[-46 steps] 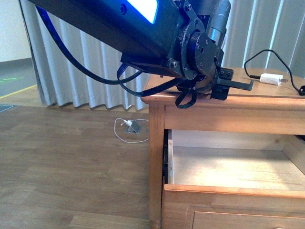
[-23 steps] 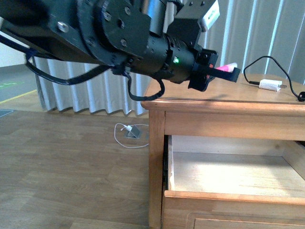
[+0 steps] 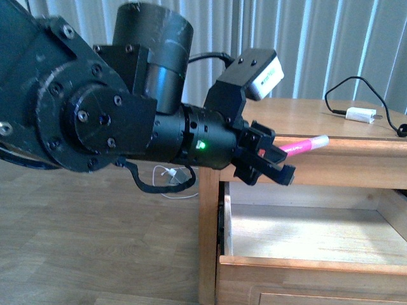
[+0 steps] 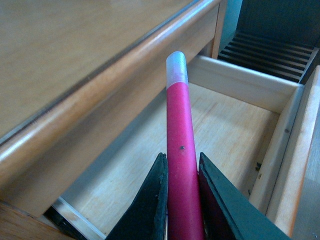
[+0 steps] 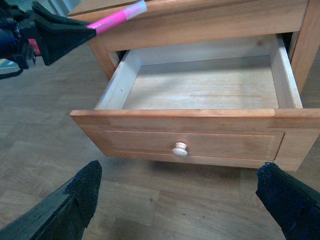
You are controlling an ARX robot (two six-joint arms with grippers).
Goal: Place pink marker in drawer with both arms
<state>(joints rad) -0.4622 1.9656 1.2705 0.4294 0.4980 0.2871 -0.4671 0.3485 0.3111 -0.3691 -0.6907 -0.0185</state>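
The marker (image 3: 304,145) is being gripped tightly by the left gripper (image 3: 272,160) above the open drawer (image 5: 190,114), ready for release; the right gripper (image 5: 181,192) is being held spread, empty.

We list: pink marker (image 4: 181,150), smooth glossy plastic, frosted pale end; drawer (image 5: 225,142), honey wood, satin varnish outside, pale matt bare wood inside; tabletop (image 3: 299,114), same varnished wood, light sheen; left tool (image 4: 181,159), smooth matt black; right tool (image 5: 178,172) pads (image 5: 82,192), coarse grainy black.

One pink marker (image 3: 304,145), one drawer (image 5: 225,142), one knob (image 5: 179,149), one charger (image 3: 360,115).
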